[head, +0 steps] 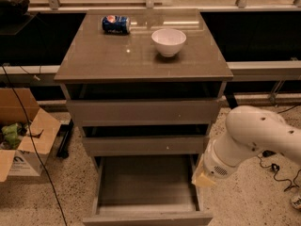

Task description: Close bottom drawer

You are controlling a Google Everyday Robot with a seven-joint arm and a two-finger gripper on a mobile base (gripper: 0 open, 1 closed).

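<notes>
Task status: not done. Nothing closed yet, as far as the view shows.
Bottom drawer (146, 185): lowest of 3 in the cabinet, pulled far out toward the camera. Tray is bare inside, and the flat front panel sits at the lower edge of the view.
Middle drawer (146, 145): out a little, w/ a dark gap above it. Small pale dot on its front. Not the target.
Top drawer (143, 111): also slightly out, under the counter (103, 58). Not the target.
End effector (204, 177): pale yellowish tip low on the right, just beside the bottom drawer's right side wall, about mid-depth. It's mostly hidden behind the white arm (254, 135). Apart or together: cannot tell. Contact w/ the drawer wall: cannot tell either.
Left to do: my read is the whole push remains. The end effector is at the side, not on the front panel, so it prob. needs to get in front of the panel, then drive it straight back till flush w/ the cabinet.
On counter: Pepsi can (115, 24) on its side at back left, white bowl (169, 41) upright near the middle. They are well apart, and neither is in the drawer's path.
Floor: open cardboard box (23, 140) to the left of the cabinet.
</notes>
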